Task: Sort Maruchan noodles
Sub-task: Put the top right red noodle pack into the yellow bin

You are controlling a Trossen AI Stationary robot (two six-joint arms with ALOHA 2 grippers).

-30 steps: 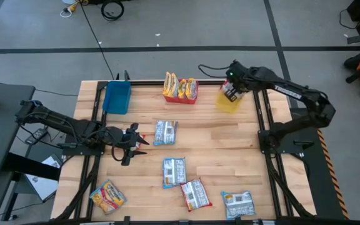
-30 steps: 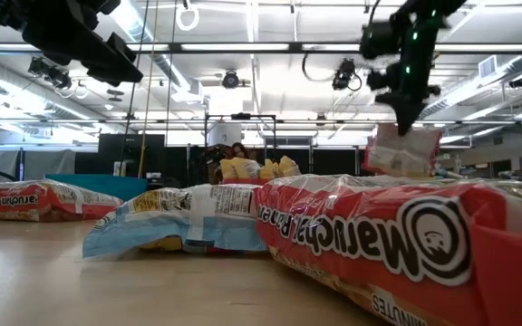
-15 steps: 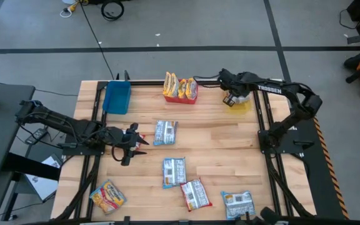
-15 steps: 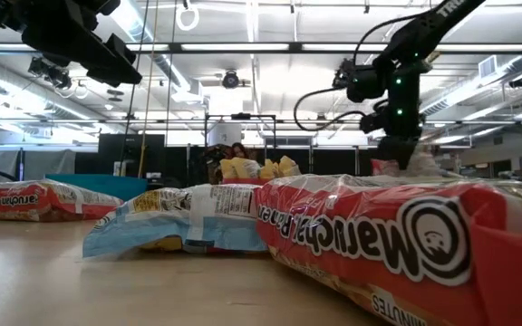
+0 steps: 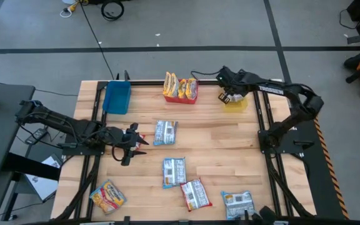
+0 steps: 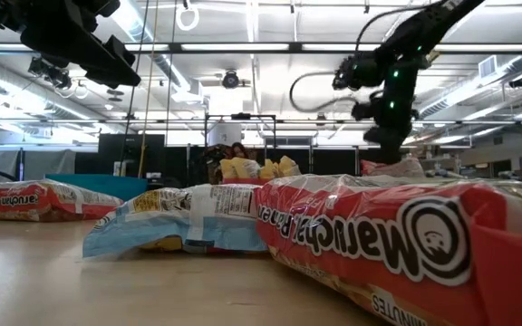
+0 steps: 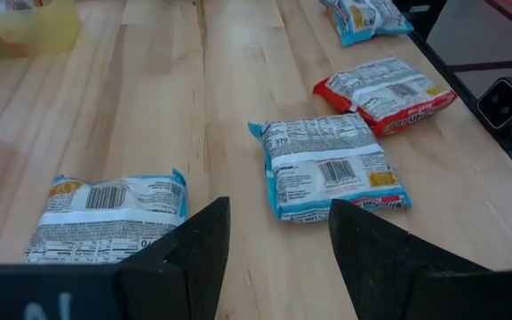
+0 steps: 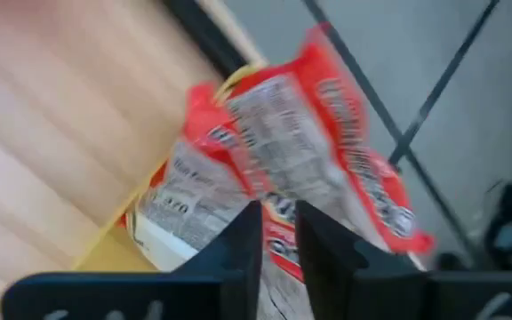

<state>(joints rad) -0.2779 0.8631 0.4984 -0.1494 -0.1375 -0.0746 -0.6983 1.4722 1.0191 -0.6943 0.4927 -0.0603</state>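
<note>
- My right gripper (image 5: 225, 97) is hovering over the yellow bin (image 5: 236, 104) at the counter's (image 5: 217, 140) far right corner; its jaws are just starting to open.
- A red-and-white noodle packet is still between those jaws, above that bin.
- My left gripper (image 5: 140, 143) is waiting near the counter's left side, jaws standing apart and holding nothing.
- A blue packet (image 5: 165, 132) is lying just beside it; another blue packet (image 7: 327, 176) is lying further along.
- Yellow-orange packets are standing in the red bin (image 5: 181, 97).
</note>
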